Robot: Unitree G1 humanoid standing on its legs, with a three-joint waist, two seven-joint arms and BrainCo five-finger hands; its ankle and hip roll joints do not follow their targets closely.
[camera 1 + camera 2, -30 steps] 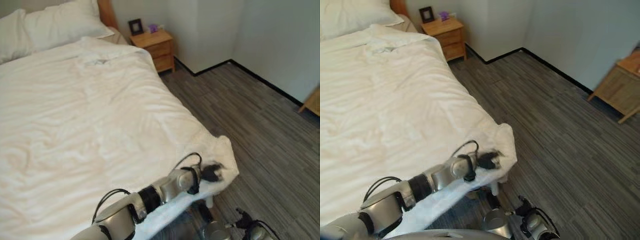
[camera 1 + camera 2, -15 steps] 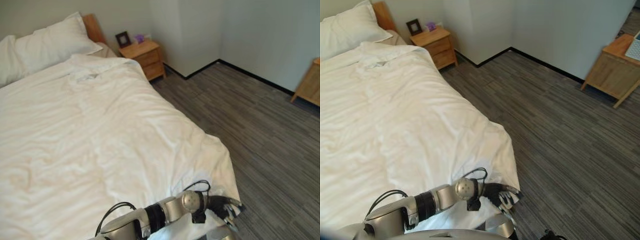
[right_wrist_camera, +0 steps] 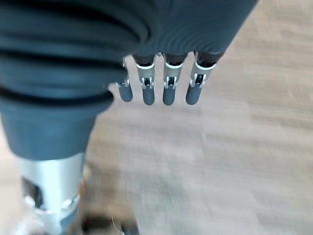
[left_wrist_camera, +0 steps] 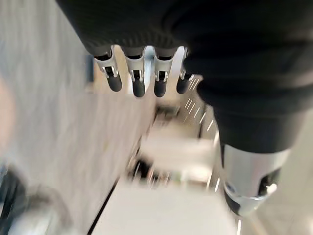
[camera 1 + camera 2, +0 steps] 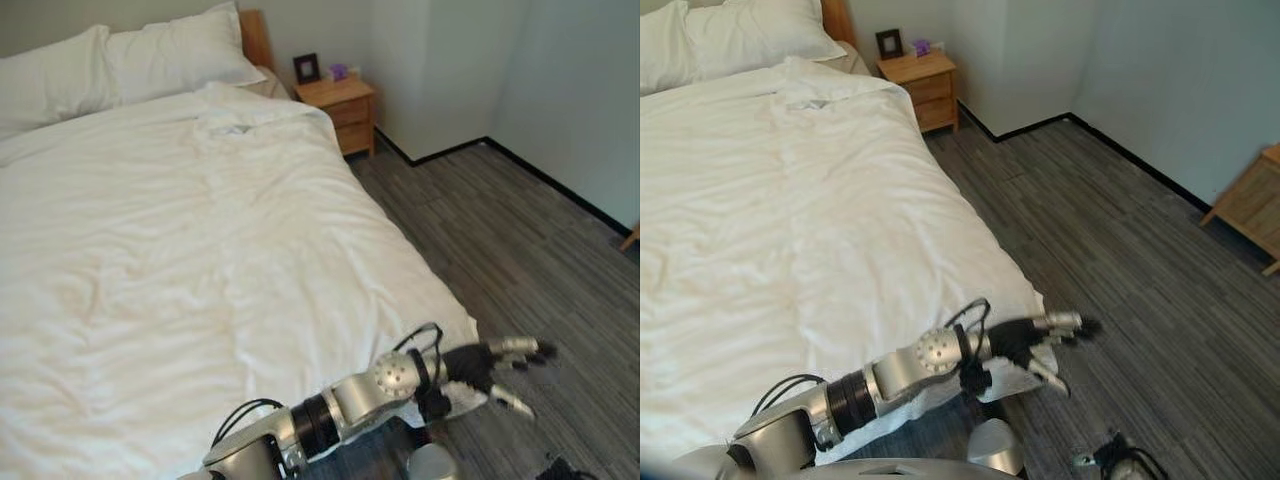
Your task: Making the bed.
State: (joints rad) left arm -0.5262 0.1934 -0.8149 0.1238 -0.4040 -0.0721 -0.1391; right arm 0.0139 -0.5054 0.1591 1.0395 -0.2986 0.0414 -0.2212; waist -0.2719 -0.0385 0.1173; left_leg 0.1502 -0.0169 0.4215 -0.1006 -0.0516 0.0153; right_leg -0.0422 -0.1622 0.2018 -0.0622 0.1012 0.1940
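Note:
A white duvet (image 5: 200, 250) lies spread over the bed, with light creases and a small rumpled patch near the head. Two white pillows (image 5: 150, 60) rest against the wooden headboard. My left hand (image 5: 480, 365) reaches out past the bed's near right corner, above the floor, open with straight fingers (image 4: 138, 81) and holding nothing. The duvet's corner (image 5: 455, 325) hangs over the bed edge just behind that hand. My right hand (image 3: 168, 90) hangs open over the grey plank floor, fingers straight and apart from everything.
A wooden nightstand (image 5: 340, 100) with a dark picture frame (image 5: 307, 68) and a small purple thing stands by the head of the bed. Grey plank floor (image 5: 520, 240) runs along the bed's right side to the walls. Another wooden cabinet (image 5: 1250, 205) stands at the far right.
My left hand has come off the duvet's corner and now sticks out open past the bed. The corner has dropped flat over the edge. The head camera has also shifted.

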